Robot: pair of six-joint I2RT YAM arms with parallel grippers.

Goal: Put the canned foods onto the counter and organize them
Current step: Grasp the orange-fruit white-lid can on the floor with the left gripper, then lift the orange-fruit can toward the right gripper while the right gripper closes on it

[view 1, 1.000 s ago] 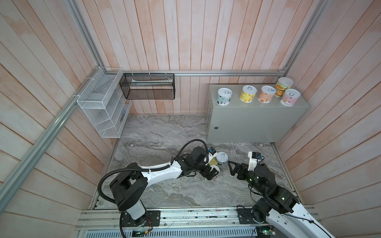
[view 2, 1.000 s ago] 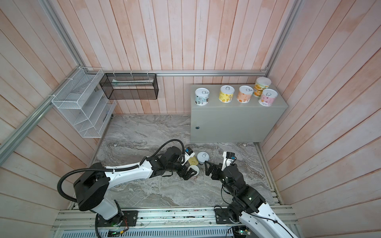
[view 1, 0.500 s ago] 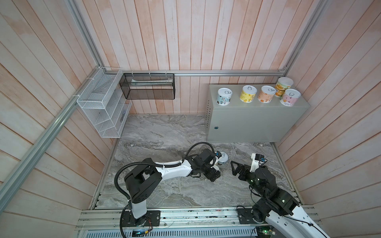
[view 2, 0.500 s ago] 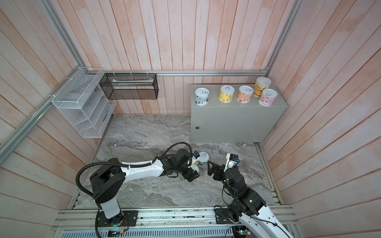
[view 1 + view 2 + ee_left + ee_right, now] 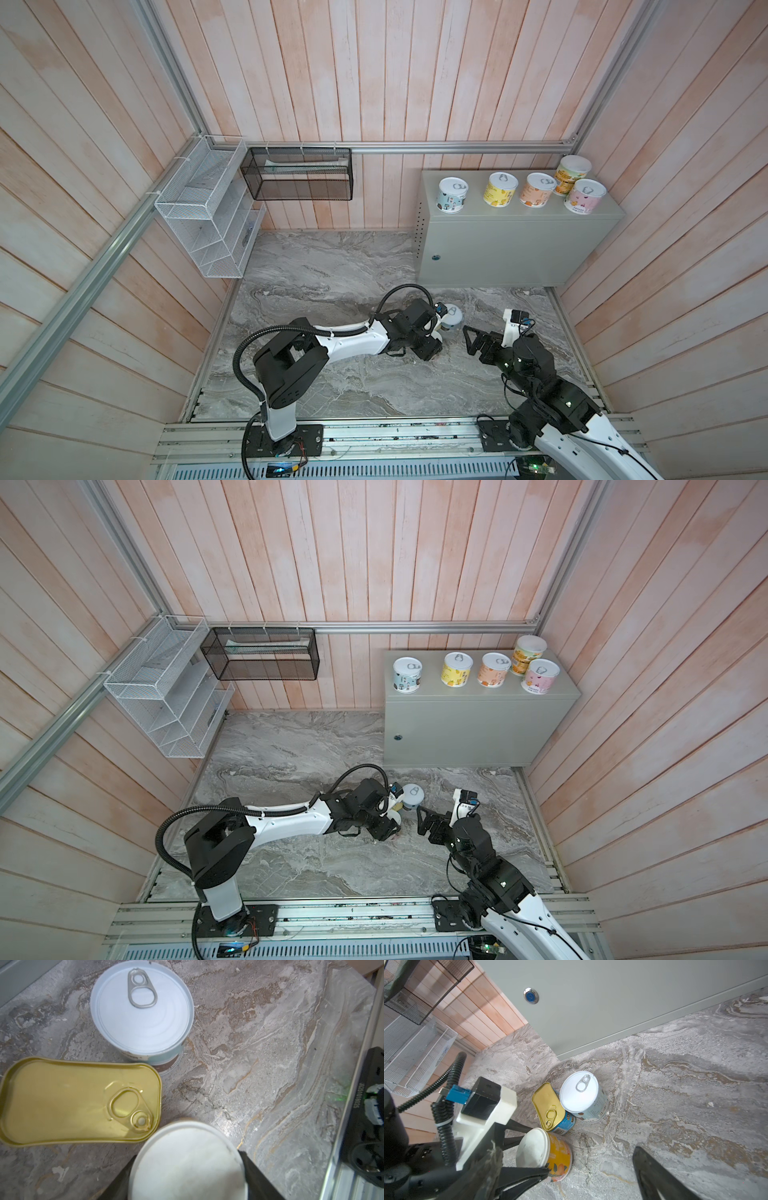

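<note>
Slab of grey marbled stone underneath, and at the back the pale grey-green metal desk, boxy, with five round tins standing upright on its top. Down front, left pincer clamped on the orange-labelled tin, dark fingers pressed on either side of its matt white lid. Right pincer spread wide, holding nothing, near that cluster but apart from it. Just beside the gripped tin: the rectangular tin, blue sides, gold pull-tab top. Next to that, the pale blue round tin with its smooth white ring-pull lid, both upright on the slab.
</note>
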